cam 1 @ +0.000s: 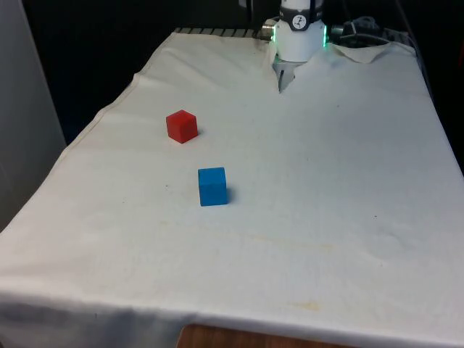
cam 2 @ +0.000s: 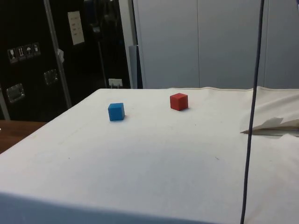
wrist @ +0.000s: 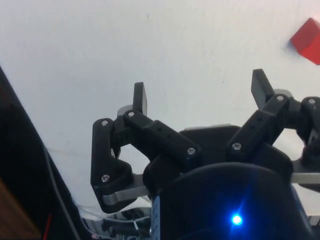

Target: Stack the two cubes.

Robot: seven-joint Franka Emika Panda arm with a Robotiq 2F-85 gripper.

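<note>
Your gripper (wrist: 200, 97) hangs spread wide and empty above the cloth (cam 1: 326, 181), red cube (cam 1: 181, 125) and blue cube (cam 1: 212, 185) sit apart; both look light and rigid, so pinch opposite flat faces.

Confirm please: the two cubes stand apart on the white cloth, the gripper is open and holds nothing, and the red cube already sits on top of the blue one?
Not quite. The red cube is not on the blue cube; both rest on the white cloth, apart from each other, as the front view shows. The rest holds: in the wrist view the gripper is open and holds nothing.
</note>
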